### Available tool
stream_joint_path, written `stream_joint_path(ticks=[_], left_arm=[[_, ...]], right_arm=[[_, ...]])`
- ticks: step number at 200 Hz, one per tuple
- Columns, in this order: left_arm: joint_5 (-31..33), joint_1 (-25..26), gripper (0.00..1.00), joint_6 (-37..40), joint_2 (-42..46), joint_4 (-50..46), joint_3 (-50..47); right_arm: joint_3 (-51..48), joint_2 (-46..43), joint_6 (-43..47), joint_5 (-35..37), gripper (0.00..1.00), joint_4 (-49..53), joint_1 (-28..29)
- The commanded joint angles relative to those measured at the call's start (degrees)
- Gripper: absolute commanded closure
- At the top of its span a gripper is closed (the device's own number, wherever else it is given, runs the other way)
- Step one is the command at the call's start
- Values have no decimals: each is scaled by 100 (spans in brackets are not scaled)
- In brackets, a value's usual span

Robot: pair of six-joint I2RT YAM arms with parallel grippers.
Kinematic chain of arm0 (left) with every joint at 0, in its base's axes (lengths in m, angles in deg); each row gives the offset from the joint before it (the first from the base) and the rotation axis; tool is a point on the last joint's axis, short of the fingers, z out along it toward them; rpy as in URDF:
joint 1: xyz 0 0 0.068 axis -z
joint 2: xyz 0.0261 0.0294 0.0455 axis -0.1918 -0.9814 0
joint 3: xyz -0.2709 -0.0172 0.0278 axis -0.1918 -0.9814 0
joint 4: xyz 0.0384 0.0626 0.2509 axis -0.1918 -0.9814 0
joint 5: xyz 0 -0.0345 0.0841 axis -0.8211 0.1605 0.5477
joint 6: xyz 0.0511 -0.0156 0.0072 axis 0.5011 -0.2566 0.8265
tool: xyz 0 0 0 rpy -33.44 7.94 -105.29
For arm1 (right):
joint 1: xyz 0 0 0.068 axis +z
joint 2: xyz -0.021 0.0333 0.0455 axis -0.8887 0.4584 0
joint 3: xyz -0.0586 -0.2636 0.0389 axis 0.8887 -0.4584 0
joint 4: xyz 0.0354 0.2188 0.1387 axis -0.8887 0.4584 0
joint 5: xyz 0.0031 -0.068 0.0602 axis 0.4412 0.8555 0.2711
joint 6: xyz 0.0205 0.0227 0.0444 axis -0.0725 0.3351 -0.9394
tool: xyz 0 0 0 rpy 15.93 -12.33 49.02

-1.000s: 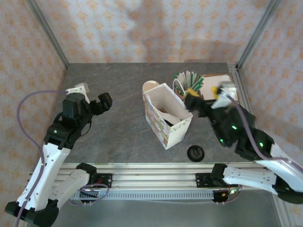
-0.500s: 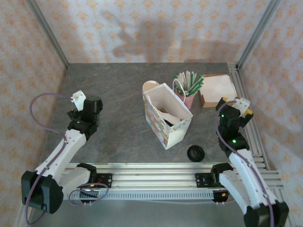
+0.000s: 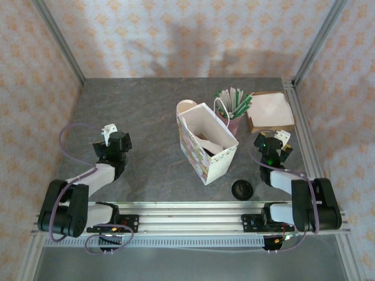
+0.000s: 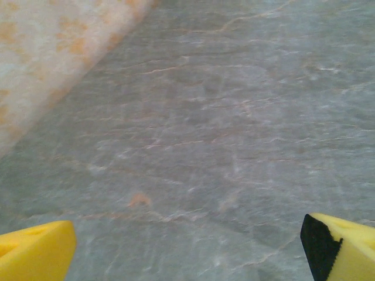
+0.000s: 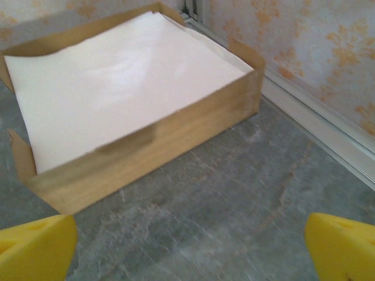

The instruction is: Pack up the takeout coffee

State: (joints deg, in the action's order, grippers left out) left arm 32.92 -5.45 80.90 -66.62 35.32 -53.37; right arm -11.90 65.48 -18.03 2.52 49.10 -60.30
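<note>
left gripper [image 4: 187,252]: fingers spread wide, nothing between them, pointed at bare bench [image 3: 146,117] at the left side, well apart from the other items.

white paper bag [image 3: 193,149]: stands upright and open at mid-bench. a dark shape low inside it, beside a pale flap, is judged to be the lidded takeout coffee [image 3: 207,152]; the bag walls hide the cup body, so this cannot be confirmed.

tan cups [image 3: 186,106]: lidless, just behind the bag; not the task item.

handling, judged: the coffee cup is light, thin-walled paper and crushes under a hard squeeze. the plastic lid is slick and may pop off. take hold across the cup wall just below the lid rim, with moderate force, and keep it upright. do not lift by the lid.

loose black lid [image 3: 242,189]: flat on the bench, near the bag's front right corner.

napkin box [image 5: 129,76]: far right.

right gripper [image 5: 190,246]: fingers spread, empty, facing the box.
</note>
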Motion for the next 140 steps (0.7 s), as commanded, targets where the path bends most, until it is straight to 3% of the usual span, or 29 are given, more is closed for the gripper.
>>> stream_joint_path(ticks=[1, 13, 24, 34, 45, 53, 61, 77, 112, 140], left_arm=[[-491, -42, 0, 538, -304, 1432, -22], [-626, -83, 0, 651, -673, 1807, -1], [-828, -129, 0, 650, -1110, 2174, -20], [-884, -110, 0, 811, -1462, 2880, -129], [-994, -128, 0, 706, -1258, 2015, 111], [-1044, -150, 0, 763, -1351, 2462, -10], [-1066, -153, 0, 733, -1280, 2165, 74], [-1078, -156, 0, 726, -1289, 2161, 70], [-1069, -158, 0, 743, -1310, 2229, 59], [-1063, -156, 0, 744, -1311, 2221, 58]], right_arm=[[294, 451, 153, -129, 1, -922, -142], [233, 926, 116, -446, 1, -1630, -302], [308, 878, 284, -1015, 1, -1261, -302], [298, 1125, 260, -968, 1, -1543, -303], [218, 1557, 381, -1112, 1, -2270, -296], [327, 1464, 400, -1153, 1, -1877, -277], [509, 1275, 379, -1101, 1, -1204, -276], [387, 1499, 489, -1210, 1, -1866, -236], [601, 1418, 606, -1429, 1, -1284, -220], [596, 1468, 867, -2230, 1, -1355, -240]])
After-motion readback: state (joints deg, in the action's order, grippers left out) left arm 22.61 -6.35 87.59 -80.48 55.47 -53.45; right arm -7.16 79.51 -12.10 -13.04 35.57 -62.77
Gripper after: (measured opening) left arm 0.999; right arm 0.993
